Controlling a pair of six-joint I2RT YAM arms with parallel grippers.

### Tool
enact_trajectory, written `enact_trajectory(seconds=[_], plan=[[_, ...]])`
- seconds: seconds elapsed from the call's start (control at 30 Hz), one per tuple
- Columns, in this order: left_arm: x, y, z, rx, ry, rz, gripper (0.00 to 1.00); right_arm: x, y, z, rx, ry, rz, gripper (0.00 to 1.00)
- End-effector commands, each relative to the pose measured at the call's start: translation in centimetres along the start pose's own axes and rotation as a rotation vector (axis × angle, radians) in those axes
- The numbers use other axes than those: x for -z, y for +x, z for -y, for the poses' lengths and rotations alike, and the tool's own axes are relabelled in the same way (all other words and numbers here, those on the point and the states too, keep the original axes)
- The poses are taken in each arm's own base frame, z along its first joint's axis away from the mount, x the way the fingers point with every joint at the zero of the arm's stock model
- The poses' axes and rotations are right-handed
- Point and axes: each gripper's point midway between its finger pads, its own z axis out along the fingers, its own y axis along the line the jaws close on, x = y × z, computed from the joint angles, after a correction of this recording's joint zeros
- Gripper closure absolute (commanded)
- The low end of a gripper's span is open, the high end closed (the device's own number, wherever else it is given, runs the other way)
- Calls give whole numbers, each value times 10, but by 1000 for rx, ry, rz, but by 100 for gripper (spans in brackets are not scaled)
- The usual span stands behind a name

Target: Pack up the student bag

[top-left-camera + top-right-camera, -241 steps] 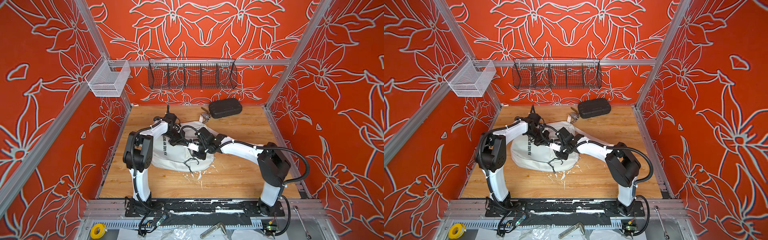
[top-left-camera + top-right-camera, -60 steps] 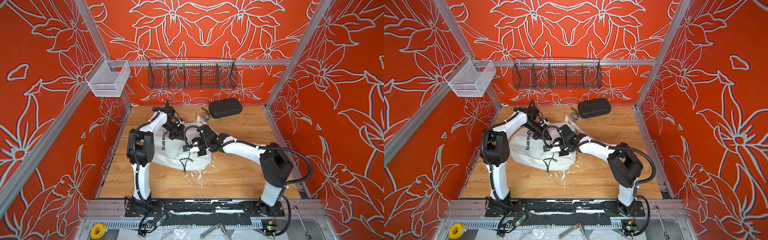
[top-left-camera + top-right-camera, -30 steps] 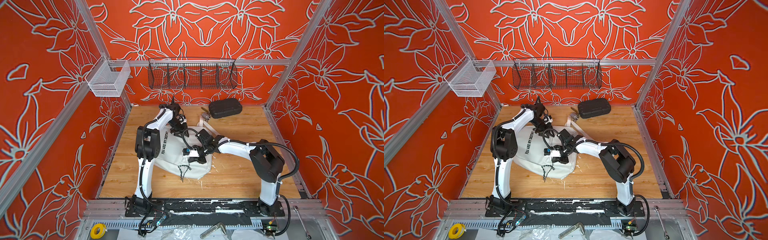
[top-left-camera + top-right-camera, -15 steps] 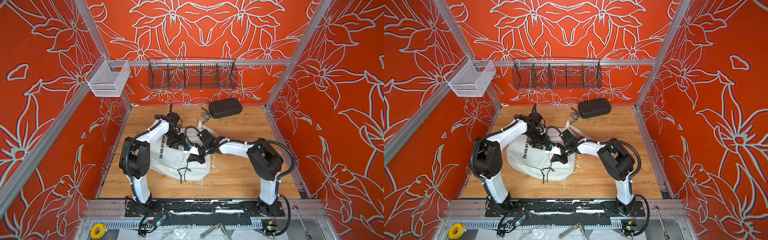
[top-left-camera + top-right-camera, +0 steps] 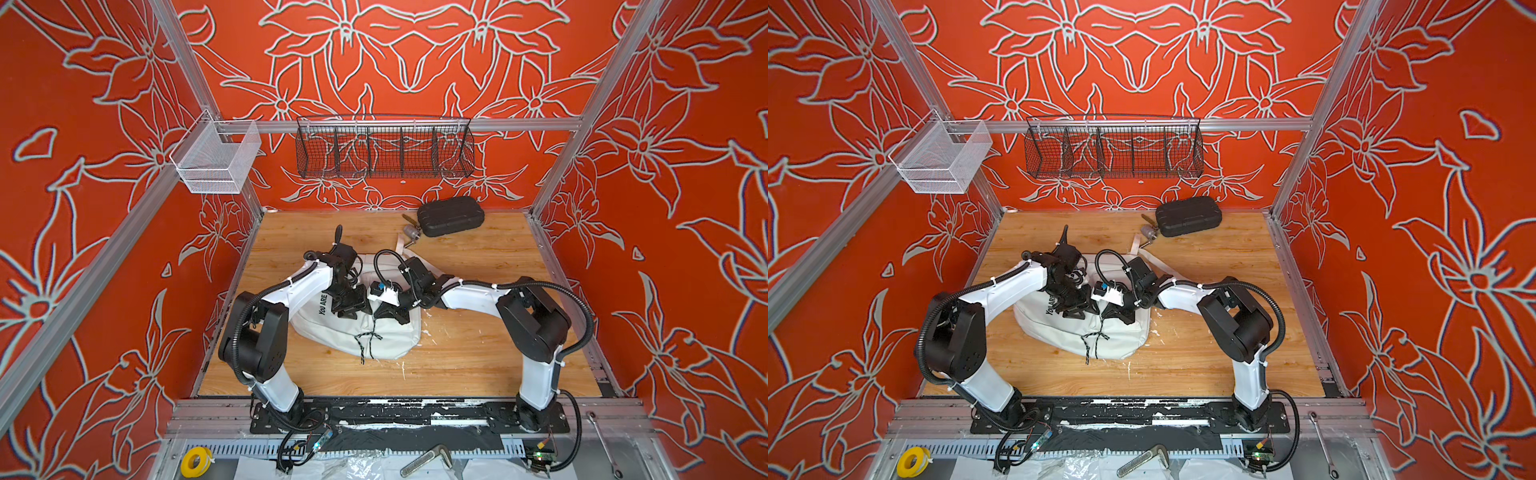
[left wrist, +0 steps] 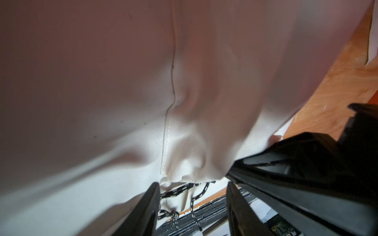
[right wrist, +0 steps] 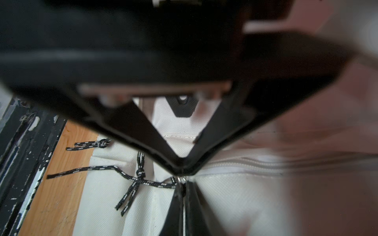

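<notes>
"Are both top views well lit?"

"Bright and even. There are only soft shadows under the arms on the wooden floor (image 5: 457, 361). Toward the edges, the flower outlines on the walls (image 5: 1453, 208) smear and fringe blue."

"And the wrist cameras?"

"Dimmer. In the left wrist view the bag (image 6: 102, 81) is too close. It is blurred and pinkish in shade, with the weave sharp only where light falls. In the right wrist view a black shape (image 7: 143, 51) smears across the lens, while the cords (image 7: 92, 169) and zipper pull (image 7: 180, 179) are crisp."

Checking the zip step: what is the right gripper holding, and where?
The bag, by its zipper pull: the shut right gripper pinches the metal ring where the black cord ties on.
</notes>
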Motion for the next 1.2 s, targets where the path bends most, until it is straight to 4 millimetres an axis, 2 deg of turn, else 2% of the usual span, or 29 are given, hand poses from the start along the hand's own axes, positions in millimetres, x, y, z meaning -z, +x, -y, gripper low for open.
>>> enact_trajectory(seconds=[0.0, 0.17, 0.3, 0.37, 0.57, 0.7, 0.8, 0.87, 1.03, 1.17], plan=[[-1, -6, 12, 12, 41, 31, 48, 7, -9, -2, 85, 10, -11, 100], [-12, -12, 13, 16, 28, 18, 51, 7, -9, -9, 130, 6, -23, 100], [-19, -16, 11, 37, 24, 17, 71, 5, -8, -15, 154, 0, -45, 100], [-21, -19, 10, 41, 12, 14, 76, 5, -8, -16, 165, -3, -50, 100], [-18, -27, 18, 22, 18, 13, 100, -1, -5, -26, 218, -35, -115, 100], [-3, -28, 24, -43, 22, 14, 100, -2, 6, -35, 222, -73, -173, 100], [7, -29, 27, -82, 60, 2, 100, 4, 5, -48, 245, -136, -167, 100], [15, -32, 34, -100, 161, -8, 100, 9, 5, -63, 257, -211, -180, 100], [36, -41, 41, -137, 276, 1, 100, 16, 12, -77, 234, -289, -239, 100], [45, -52, 40, -152, 289, 24, 100, 19, 0, -96, 217, -375, -171, 100]])
